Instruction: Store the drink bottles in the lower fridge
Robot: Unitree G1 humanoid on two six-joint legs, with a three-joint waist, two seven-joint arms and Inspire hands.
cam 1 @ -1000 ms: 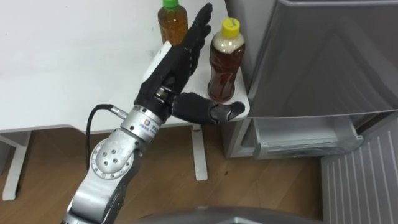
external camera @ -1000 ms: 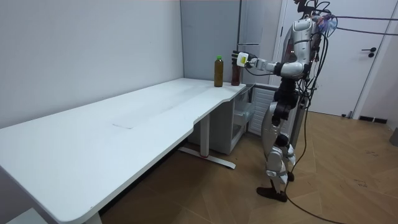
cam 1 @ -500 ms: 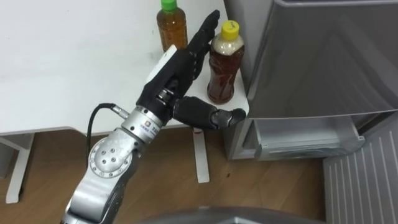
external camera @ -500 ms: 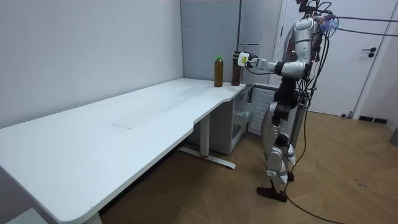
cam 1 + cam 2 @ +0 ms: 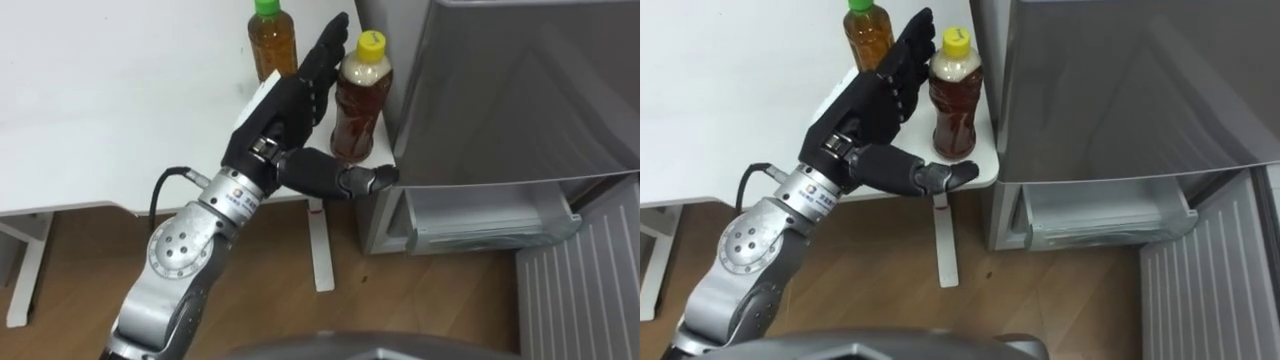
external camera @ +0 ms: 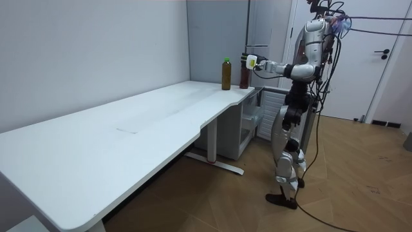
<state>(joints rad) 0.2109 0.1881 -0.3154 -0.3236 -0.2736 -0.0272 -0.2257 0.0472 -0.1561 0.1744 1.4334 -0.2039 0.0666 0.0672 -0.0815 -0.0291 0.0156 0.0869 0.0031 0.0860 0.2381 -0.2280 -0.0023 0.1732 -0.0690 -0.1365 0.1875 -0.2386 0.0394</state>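
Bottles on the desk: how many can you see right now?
2. A yellow-capped bottle stands at the desk corner next to the fridge, beside the open left hand; a green-capped bottle stands farther back on the desk. More could be hidden inside the fridge.

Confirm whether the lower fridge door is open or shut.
Open. The lower fridge door stands swung out at the left eye view's lower right, and a clear drawer shows in the exposed compartment.

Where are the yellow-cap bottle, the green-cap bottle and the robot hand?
yellow-cap bottle point(image 5: 362, 110): left eye view, brown middle.
green-cap bottle point(image 5: 273, 45): left eye view, upper body.
left robot hand point(image 5: 285, 115): left eye view, dark middle.
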